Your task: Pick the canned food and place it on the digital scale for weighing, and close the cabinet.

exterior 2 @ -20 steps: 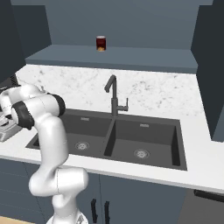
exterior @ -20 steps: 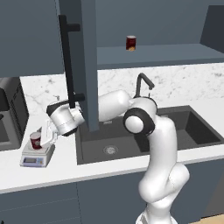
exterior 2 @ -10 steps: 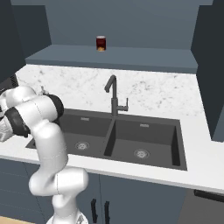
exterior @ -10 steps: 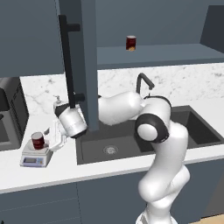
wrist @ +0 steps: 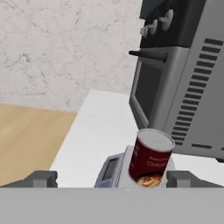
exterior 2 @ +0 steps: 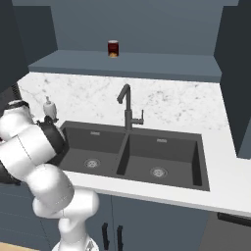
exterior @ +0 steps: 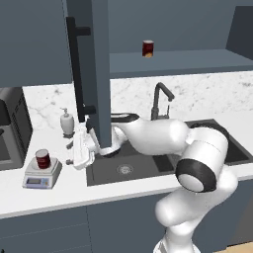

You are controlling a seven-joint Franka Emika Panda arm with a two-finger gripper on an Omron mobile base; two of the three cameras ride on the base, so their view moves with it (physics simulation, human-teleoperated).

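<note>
The canned food point(exterior: 43, 158), a dark-red can with a pale top, stands upright on the digital scale point(exterior: 41, 177) at the counter's left. My gripper point(exterior: 73, 153) hangs open to the right of the can and clear of it, with nothing between its fingers. In the hand view the canned food point(wrist: 151, 157) sits on the digital scale point(wrist: 111, 168) beyond my gripper point(wrist: 111, 179), nearer the right fingertip point(wrist: 181, 178). The cabinet point(exterior: 100, 64) door swings out open over the counter, its black bar handle point(exterior: 75, 64) facing left.
Another dark-red can point(exterior: 147, 48) stands on the open cabinet's shelf point(exterior 2: 127, 63). A soap dispenser point(exterior: 67, 122) is behind my hand. A dark oven point(exterior: 10, 129) sits left of the scale. The black faucet point(exterior: 160, 98) and double sink point(exterior 2: 132, 154) lie to the right.
My gripper has opened off the can and drawn back to the right and a little up. The can stays upright on the scale.
</note>
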